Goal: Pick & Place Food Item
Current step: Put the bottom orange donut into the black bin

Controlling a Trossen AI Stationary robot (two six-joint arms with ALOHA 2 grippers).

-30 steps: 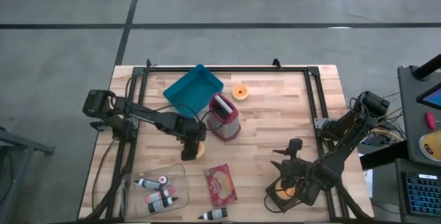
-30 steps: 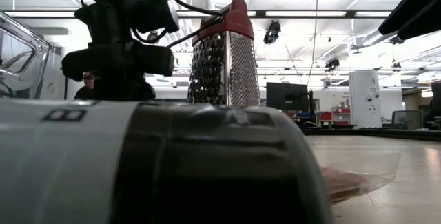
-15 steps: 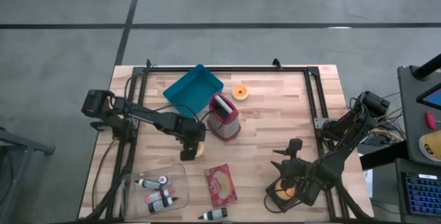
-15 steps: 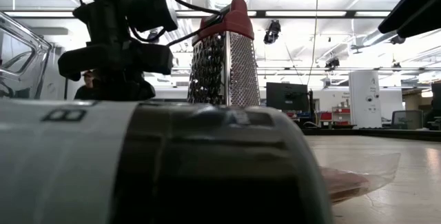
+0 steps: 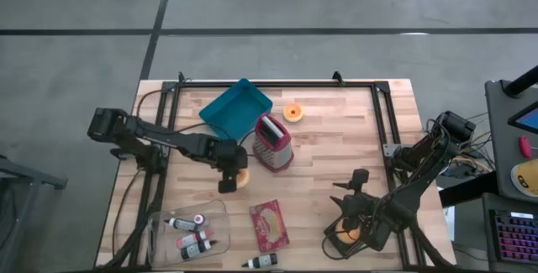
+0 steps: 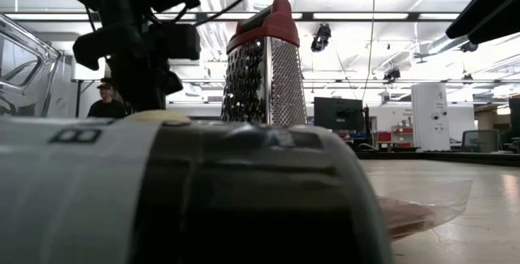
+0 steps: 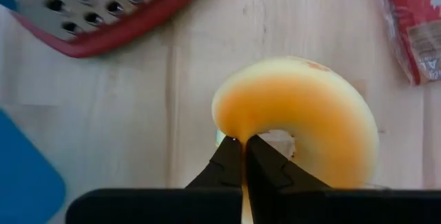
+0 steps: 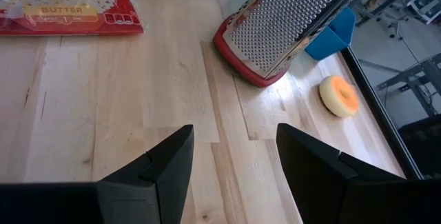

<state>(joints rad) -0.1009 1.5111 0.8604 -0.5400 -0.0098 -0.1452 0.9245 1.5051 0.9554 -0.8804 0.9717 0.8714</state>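
Note:
A yellow-orange donut (image 7: 303,114) sits near the table's middle, just left of the red-rimmed metal grater (image 5: 273,141). My left gripper (image 7: 242,154) is shut on it, seen from above as left gripper (image 5: 229,170) beside donut (image 5: 242,178). In the low view the donut's pale top (image 6: 156,116) shows just under the left gripper (image 6: 145,93). A second donut (image 5: 292,112) lies on the wood at the far side. My right gripper (image 8: 234,155) waits open at the near right, nothing between its fingers. My left gripper pinches the donut's ring at its near side, right by the hole (image 7: 238,133), between its two fingertips. The fingers come steeply from above, slanting from the table's left. Whether the donut hangs clear of the table I cannot tell.
A teal tray (image 5: 235,109) stands behind the grater. A red popcorn bag (image 5: 269,225) and a clear box of small bottles (image 5: 192,231) lie near the front edge. A large bottle (image 6: 187,191) fills the low view's foreground. Black rails (image 5: 382,130) frame the table.
My left gripper has risen a little and drawn slightly toward the table's left edge. The donut has come along with it: its top now shows above the foreground bottle in the low view, where it was hidden before.

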